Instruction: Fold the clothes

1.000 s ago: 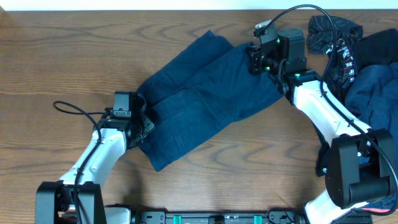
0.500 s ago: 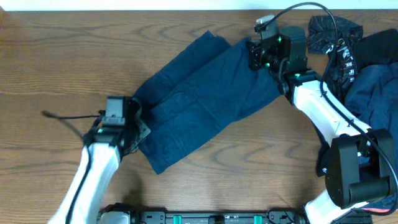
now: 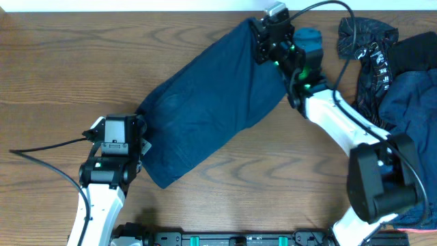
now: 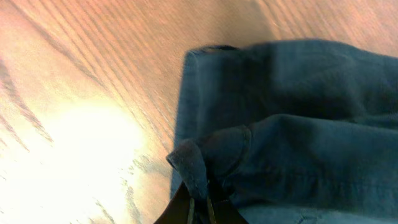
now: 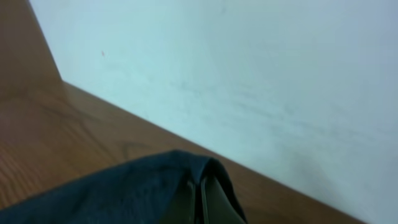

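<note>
Your left gripper (image 4: 199, 204) is pinched tight on a corner of the navy trousers (image 3: 205, 102) — the cloth bunches up between its fingers. Your right gripper (image 5: 200, 194) is clamped on the opposite end, near the far edge of the table (image 3: 61, 61), so the trousers stretch diagonally between the two. The other dark clothes (image 3: 399, 82) lie heaped at the right.

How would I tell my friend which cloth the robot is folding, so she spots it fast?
Look at the wooden table: a long navy cloth slants across its middle, from bottom left to top right. The left claw pinches its lower end and the right claw its upper end. Unlike the heap of clothes at the right edge, it lies alone, stretched out and plain.
</note>
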`<state>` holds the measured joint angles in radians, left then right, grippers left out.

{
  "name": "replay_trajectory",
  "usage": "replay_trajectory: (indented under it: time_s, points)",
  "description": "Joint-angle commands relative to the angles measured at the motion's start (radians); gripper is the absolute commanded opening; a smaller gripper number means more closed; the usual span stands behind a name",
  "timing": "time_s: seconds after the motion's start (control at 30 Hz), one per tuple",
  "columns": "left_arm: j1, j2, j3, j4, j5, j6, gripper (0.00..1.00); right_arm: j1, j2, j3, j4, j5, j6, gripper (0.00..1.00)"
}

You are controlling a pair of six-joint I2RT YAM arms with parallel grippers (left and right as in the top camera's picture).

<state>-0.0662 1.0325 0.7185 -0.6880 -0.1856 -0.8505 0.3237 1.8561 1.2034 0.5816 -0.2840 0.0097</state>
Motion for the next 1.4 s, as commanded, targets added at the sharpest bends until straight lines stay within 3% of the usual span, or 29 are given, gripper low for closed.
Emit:
replay_trajectory:
  time_s: [0.0, 0.3, 0.33, 0.4, 0.43, 0.47, 0.53, 0.63, 0.8, 0.93, 1.07, 1.37]
  points:
    - [0.004, 0.048, 0.014, 0.006, -0.133, -0.073, 0.06, 0.026, 0.079, 0.014, 0.090, 0.023, -0.012, 0.01]
    - [0.004, 0.236, 0.014, 0.201, -0.185, -0.075, 0.06, 0.043, 0.271, 0.059, 0.129, 0.063, -0.003, 0.01]
    - [0.004, 0.257, 0.014, 0.219, -0.187, -0.075, 0.06, 0.041, 0.280, 0.059, 0.121, 0.071, -0.003, 0.09]
    - [0.004, 0.301, 0.014, 0.252, -0.188, -0.074, 0.11, 0.034, 0.286, 0.059, 0.083, 0.077, -0.003, 0.43]
    - [0.004, 0.315, 0.014, 0.259, -0.192, -0.074, 0.15, 0.029, 0.285, 0.059, 0.066, 0.077, -0.003, 0.63]
    - [0.004, 0.325, 0.014, 0.265, -0.197, -0.074, 0.21, 0.023, 0.276, 0.059, 0.046, 0.077, -0.003, 0.99]
    - [0.006, 0.332, 0.014, 0.272, -0.214, -0.068, 0.30, 0.006, 0.248, 0.059, 0.005, 0.078, -0.003, 0.99]
    - [0.019, 0.326, 0.014, 0.295, -0.220, -0.002, 0.31, -0.034, 0.179, 0.059, -0.089, 0.079, 0.002, 0.99]
    - [0.055, 0.324, 0.014, 0.299, -0.219, 0.028, 0.39, -0.121, 0.063, 0.059, -0.399, 0.078, 0.088, 0.99]
    - [0.083, 0.324, 0.014, 0.336, -0.206, 0.101, 0.40, -0.170, 0.053, 0.059, -0.634, 0.067, 0.140, 0.99]
    - [0.104, 0.309, 0.026, 0.346, -0.059, 0.205, 0.40, -0.179, 0.060, 0.058, -0.789, 0.043, 0.180, 0.99]
    - [0.099, 0.175, 0.027, 0.325, 0.306, 0.309, 0.39, -0.151, 0.101, 0.057, -0.837, -0.046, 0.196, 0.98]
